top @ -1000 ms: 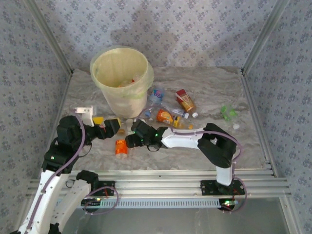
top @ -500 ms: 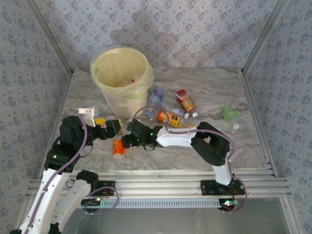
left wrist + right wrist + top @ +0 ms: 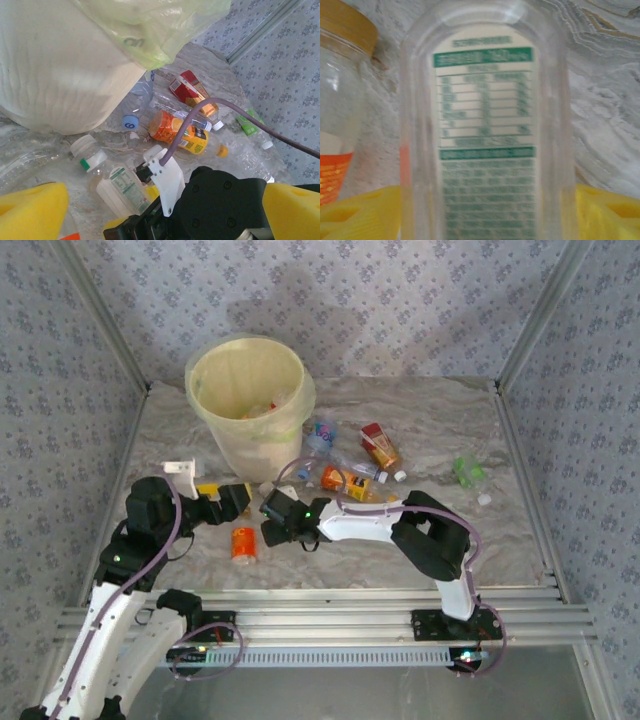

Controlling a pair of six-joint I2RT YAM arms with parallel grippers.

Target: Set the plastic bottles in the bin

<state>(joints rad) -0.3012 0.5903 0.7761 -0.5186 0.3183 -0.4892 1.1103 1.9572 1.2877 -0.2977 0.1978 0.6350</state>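
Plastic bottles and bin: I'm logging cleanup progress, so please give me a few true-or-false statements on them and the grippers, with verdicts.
1. The bin stands upright. True.
2. Nothing is left on the table. False: plastic bottles lie there, such as the red-labelled bottle.
3. The left gripper is shut. False: it is wide open.
4. A clear bottle with a green-and-white label lies between the fingers of the right gripper. True.

Both the left arm (image 3: 95, 620) and the right arm (image 3: 360, 525) have white link shells and black joint housings. A grey-purple cable (image 3: 235, 107) runs along each. The left tool (image 3: 236, 500) and the right tool (image 3: 268, 510) are black-bodied with yellow foam pads (image 3: 360, 212). A white cable bracket (image 3: 167, 182) sits at the right wrist. The base plates (image 3: 450, 623) are black.
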